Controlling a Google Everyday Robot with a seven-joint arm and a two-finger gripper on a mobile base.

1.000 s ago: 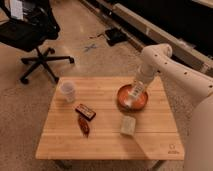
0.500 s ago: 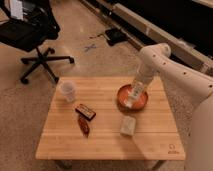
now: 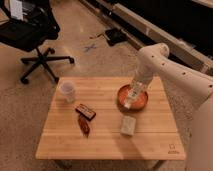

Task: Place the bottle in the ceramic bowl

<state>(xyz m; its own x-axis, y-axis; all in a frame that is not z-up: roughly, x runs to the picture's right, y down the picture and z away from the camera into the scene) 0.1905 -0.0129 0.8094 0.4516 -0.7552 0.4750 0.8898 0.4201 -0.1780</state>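
The terracotta ceramic bowl (image 3: 142, 101) sits on the right half of the wooden table (image 3: 105, 137). My gripper (image 3: 133, 95) reaches down from the white arm over the bowl's left part. It is part open above the small whitish bottle (image 3: 129, 102), which rests tilted in the bowl. The gripper's tip is high above the bowl.
A translucent white cup (image 3: 67, 91) stands at the table's left. A dark flat bar (image 3: 85, 111), a reddish-brown packet (image 3: 83, 125) and a pale block (image 3: 128, 125) lie near the middle. A black office chair (image 3: 31, 35) stands on the floor at the back left.
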